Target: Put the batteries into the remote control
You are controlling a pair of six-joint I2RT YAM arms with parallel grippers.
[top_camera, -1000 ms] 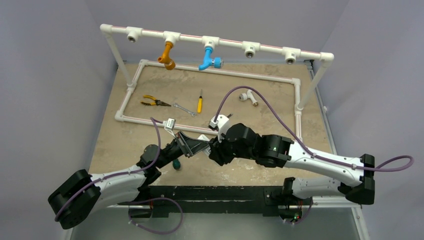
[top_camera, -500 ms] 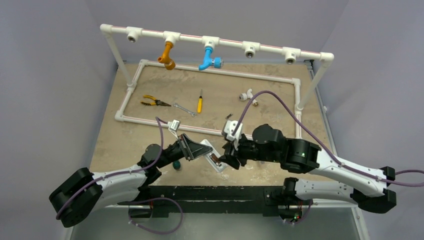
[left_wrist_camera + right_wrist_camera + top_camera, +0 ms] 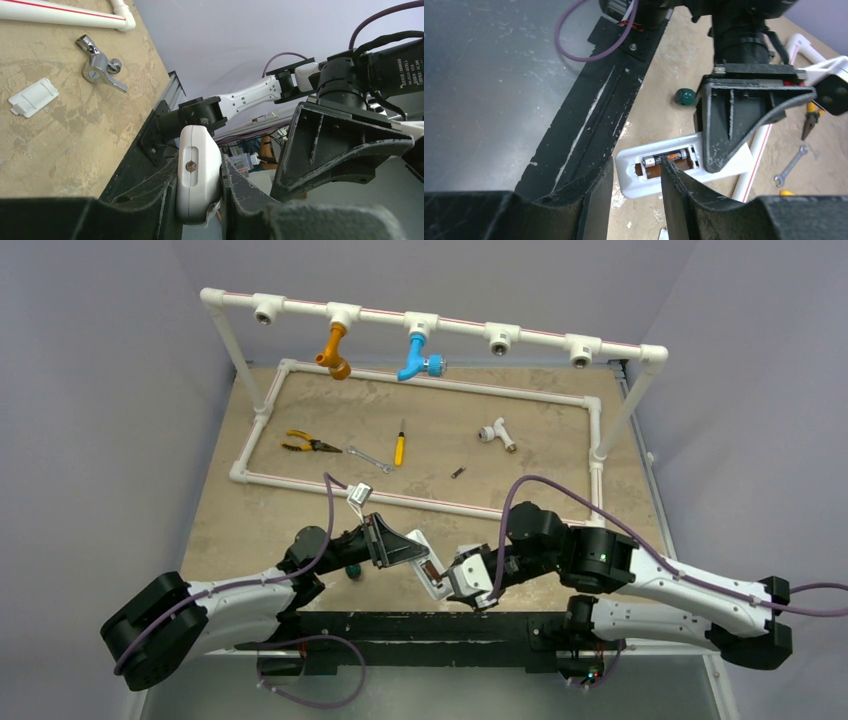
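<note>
The remote control is being clamped by the left gripper, whose jaws are being pressed against its front and back faces, and it is being held over the near edge of the table, between the two arms. In the right wrist view the handset is being presented back-up, with its dark battery bay uncovered. One battery is being carried in that bay, lying along its length. The right gripper is being held at the open end of the remote with its jaws partly apart and nothing being gripped between them; one of its fingertips is being rested on or just over the battery in the bay, and which of the two cannot be told. A small dark slim cylinder, apparently the second battery, is being left on the table inside the white pipe frame, well apart from the remote. The flat white cover and the silver tap fitting are being left near each other on the table. Inside the frame, the pliers, the wrench, the yellow-handled screwdriver and the white pipe tee are being left lying.
</note>
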